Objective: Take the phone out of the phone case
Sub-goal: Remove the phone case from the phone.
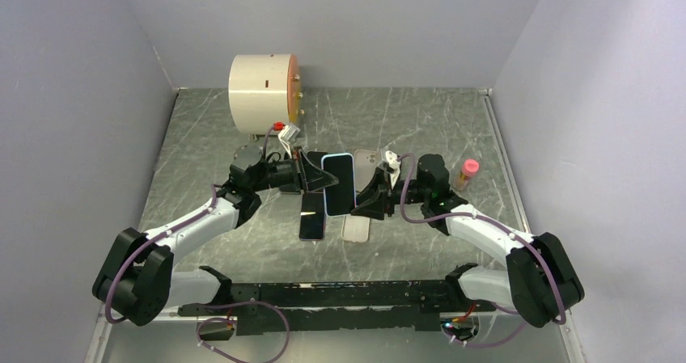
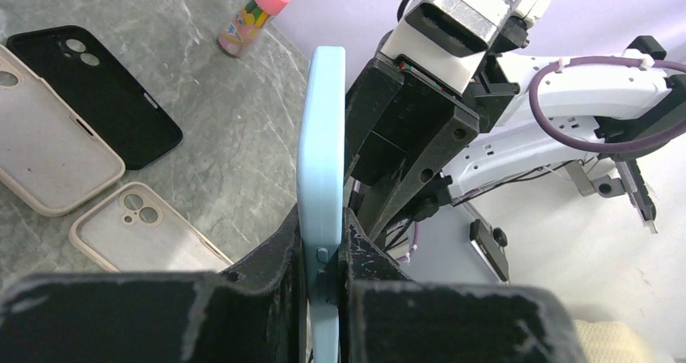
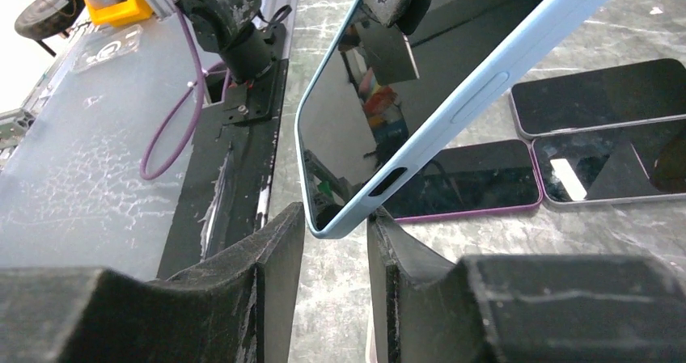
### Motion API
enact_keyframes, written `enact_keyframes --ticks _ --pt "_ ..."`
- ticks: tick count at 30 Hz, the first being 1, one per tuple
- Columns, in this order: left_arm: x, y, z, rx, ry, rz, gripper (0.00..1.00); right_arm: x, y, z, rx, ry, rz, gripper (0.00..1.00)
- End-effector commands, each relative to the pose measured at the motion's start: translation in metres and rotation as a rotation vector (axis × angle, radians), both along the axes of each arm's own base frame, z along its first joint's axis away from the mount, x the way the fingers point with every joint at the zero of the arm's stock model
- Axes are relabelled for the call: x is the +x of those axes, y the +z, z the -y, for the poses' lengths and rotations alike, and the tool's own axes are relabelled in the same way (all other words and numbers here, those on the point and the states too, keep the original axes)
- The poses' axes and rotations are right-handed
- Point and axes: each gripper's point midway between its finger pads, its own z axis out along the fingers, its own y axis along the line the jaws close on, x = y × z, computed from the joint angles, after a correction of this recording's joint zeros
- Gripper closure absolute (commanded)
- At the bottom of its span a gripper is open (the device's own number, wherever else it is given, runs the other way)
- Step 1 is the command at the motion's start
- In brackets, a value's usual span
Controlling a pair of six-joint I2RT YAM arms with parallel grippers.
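Observation:
The phone in its light-blue case (image 1: 338,183) is held off the table between both arms. My left gripper (image 1: 311,177) is shut on it. In the left wrist view the case (image 2: 321,153) stands edge-on, clamped at its side buttons between my fingers (image 2: 323,258). My right gripper (image 1: 366,201) is open. In the right wrist view the phone (image 3: 404,96) shows its dark screen, and its lower corner sits in the gap of my right gripper (image 3: 336,230). The right fingertip (image 3: 380,225) is at or just off the case edge.
A purple-edged phone (image 1: 312,217) and a pale case (image 1: 356,227) lie under the held phone. More phones (image 3: 599,96) lie screen-up. A black case (image 2: 97,96) and beige cases (image 2: 48,153) lie nearby. There is a pink-capped bottle (image 1: 466,173) at right and a white cylinder (image 1: 263,88) at the back.

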Motion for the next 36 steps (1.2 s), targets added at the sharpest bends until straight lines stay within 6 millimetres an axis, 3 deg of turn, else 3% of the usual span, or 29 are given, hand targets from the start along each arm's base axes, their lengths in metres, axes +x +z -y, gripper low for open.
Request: enact_keyframes --ticks 1,2,7,10,24,32,36 --pt "-0.006 0.037 -0.002 -0.072 -0.023 0.123 0.97 -0.004 0.019 -0.006 0.031 0.079 0.096 0.63" --pt "-0.005 0.037 -0.002 -0.07 -0.022 0.121 0.97 -0.004 0.019 -0.006 0.029 0.08 0.095 0.63" --pt "-0.003 0.04 -0.001 -0.062 -0.018 0.12 0.97 -0.002 0.024 -0.006 0.034 0.082 0.147 0.84" --pt "-0.001 0.041 -0.001 -0.057 -0.009 0.112 0.98 -0.003 0.025 -0.009 0.052 0.081 0.225 0.88" --pt "-0.008 0.045 0.005 -0.052 -0.088 0.022 0.98 -0.02 0.026 -0.021 0.079 0.193 0.477 0.87" --pt "-0.015 0.046 0.008 -0.073 -0.161 -0.02 0.98 -0.009 0.03 -0.027 0.07 0.219 0.579 0.87" --pt "-0.021 0.048 0.008 -0.083 -0.192 -0.028 0.97 0.003 0.033 -0.032 0.064 0.189 0.605 0.92"
